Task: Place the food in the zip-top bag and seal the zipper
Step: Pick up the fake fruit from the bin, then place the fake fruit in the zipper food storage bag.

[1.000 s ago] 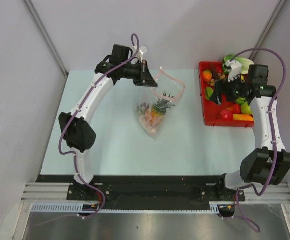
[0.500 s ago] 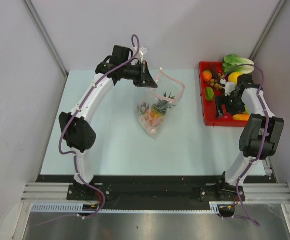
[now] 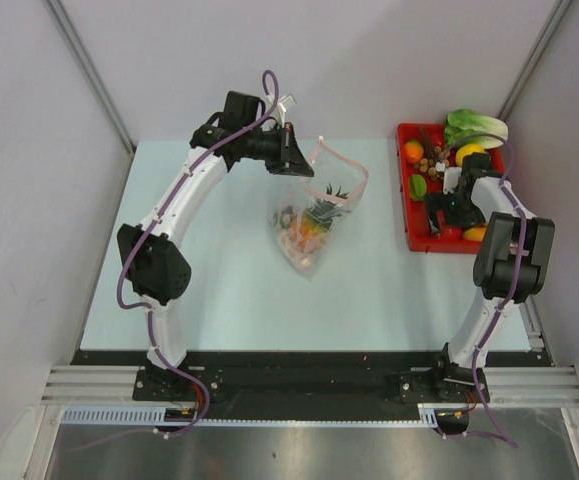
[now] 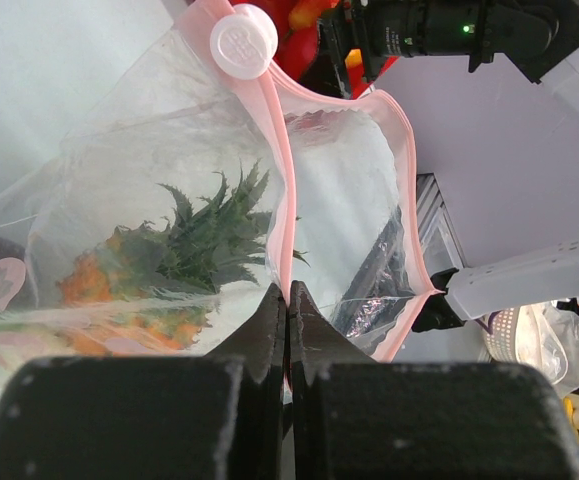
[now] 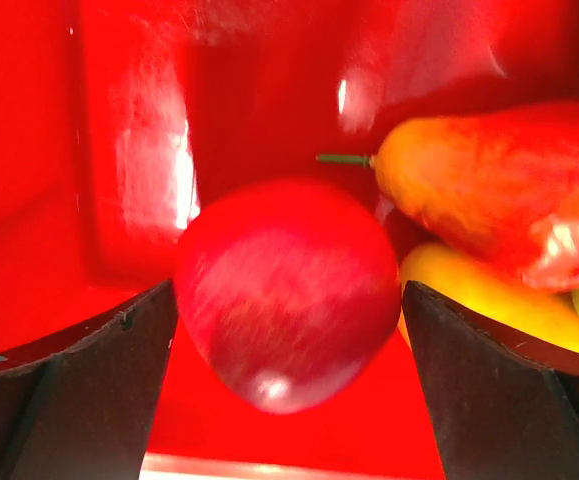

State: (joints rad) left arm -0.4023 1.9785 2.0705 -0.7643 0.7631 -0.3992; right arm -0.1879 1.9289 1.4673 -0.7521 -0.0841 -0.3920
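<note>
The zip-top bag (image 3: 307, 232) lies mid-table, its mouth lifted at the back. My left gripper (image 3: 291, 160) (image 4: 287, 295) is shut on the bag's pink zipper (image 4: 277, 170) strip, below the white slider (image 4: 243, 38). Food (image 4: 209, 235) with dark spiky leaves and orange pieces sits inside the bag. My right gripper (image 3: 450, 222) (image 5: 289, 330) is low in the red tray (image 3: 409, 205), open. A red apple (image 5: 289, 290) sits between its fingers (image 5: 89, 390), with a small gap on each side. An orange-red pear (image 5: 489, 190) and a yellow fruit (image 5: 489, 300) lie just right of the apple.
More toy food fills the tray: an orange one (image 3: 413, 150), a green one (image 3: 418, 186), a yellow one (image 3: 469, 152) and a leafy green vegetable (image 3: 474, 125) at its back right corner. Grey walls stand close around the table.
My right arm has folded back and brought its gripper down to the near part of the tray, around the red apple. The left gripper and the bag have not moved.
</note>
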